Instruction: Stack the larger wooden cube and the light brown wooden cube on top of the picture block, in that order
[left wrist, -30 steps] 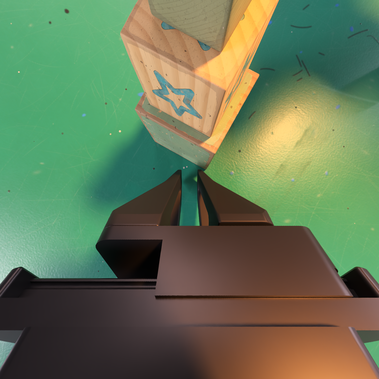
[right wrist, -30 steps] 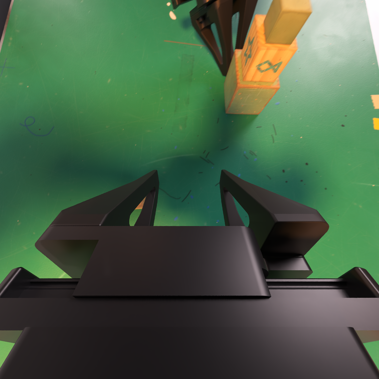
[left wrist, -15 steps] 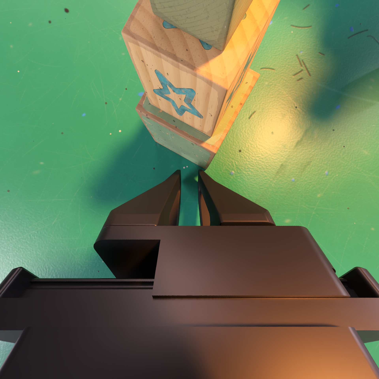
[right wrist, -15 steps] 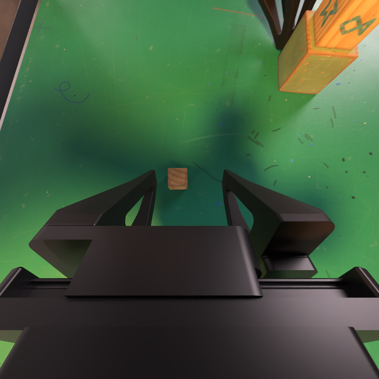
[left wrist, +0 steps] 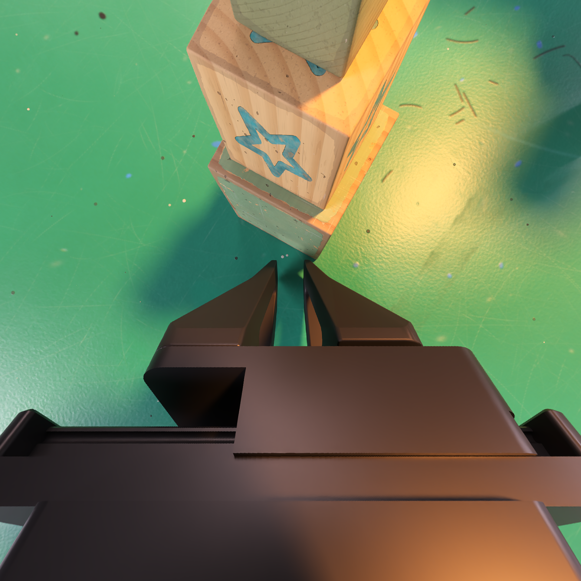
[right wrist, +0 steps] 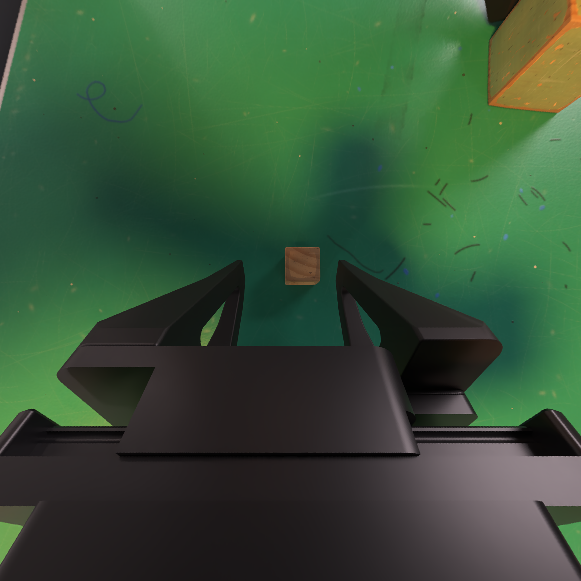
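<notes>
In the left wrist view a stack of three blocks stands on the green mat point(left wrist: 94, 220). At the bottom is a block with green faces and orange rims point(left wrist: 273, 217), on it a wooden cube with a blue star point(left wrist: 276, 141), on top a plain light wooden cube point(left wrist: 301, 28). My left gripper point(left wrist: 290, 262) is slightly open and empty, just in front of the stack's base. In the right wrist view my right gripper point(right wrist: 290, 264) is open above a small brown wooden cube point(right wrist: 302, 265) that lies between the fingertips. The stack's bottom block point(right wrist: 534, 63) shows at top right.
The mat's left edge, with a pale strip and dark border point(right wrist: 9, 47), runs along the right wrist view's upper left. A pen scribble point(right wrist: 103, 103) and scattered dark marks point(right wrist: 446, 198) lie flat on the mat.
My right gripper has moved away from the stack, which has slid to the view's top right corner. The small brown cube has come into view between its open fingers. The left gripper is still.
</notes>
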Controlling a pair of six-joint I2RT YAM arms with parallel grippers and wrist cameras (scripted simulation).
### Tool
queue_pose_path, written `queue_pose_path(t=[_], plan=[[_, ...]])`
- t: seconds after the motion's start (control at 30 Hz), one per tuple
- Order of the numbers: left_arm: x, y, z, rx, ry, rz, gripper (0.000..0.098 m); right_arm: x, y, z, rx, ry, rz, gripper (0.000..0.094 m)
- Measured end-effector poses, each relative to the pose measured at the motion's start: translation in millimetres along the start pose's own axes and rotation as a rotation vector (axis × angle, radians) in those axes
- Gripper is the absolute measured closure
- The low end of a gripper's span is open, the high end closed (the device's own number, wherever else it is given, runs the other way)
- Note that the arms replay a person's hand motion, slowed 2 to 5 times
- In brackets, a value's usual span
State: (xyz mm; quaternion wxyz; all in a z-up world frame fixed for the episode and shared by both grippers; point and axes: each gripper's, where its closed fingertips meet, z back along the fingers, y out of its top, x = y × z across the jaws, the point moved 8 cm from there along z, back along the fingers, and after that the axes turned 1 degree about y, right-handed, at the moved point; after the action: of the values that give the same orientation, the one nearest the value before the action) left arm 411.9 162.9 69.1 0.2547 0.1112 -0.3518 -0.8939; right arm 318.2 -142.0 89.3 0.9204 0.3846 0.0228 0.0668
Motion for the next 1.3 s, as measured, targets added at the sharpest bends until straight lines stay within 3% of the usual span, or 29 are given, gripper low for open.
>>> queue_pose_path(t=[0.13,0.37,0.73,1.03,1.3], plan=[[0.0,0.0,0.0,0.000,0.000,0.000,0.0838,0.5,-3.6,-4.4,-0.023,0.005,-0.002,0.0484],[0.0,0.0,0.0,0.000,0.000,0.000,0.0838,7.1,-5.9,-7.8,-0.030,0.000,-0.006,0.0747],[1.9,-2.8,1.4,-0.001,0.011,-0.001,0.0829,41.2,31.5,8.9,0.125,-0.076,-0.039,0.0742],[9.3,-8.5,7.2,-0.002,0.017,0.007,0.0828,87.9,101.3,25.9,0.202,-0.157,0.016,0.0742],[9.6,-9.3,7.9,-0.002,0.015,0.013,0.0826,123.3,152.4,14.5,0.176,-0.164,0.051,0.0742]])
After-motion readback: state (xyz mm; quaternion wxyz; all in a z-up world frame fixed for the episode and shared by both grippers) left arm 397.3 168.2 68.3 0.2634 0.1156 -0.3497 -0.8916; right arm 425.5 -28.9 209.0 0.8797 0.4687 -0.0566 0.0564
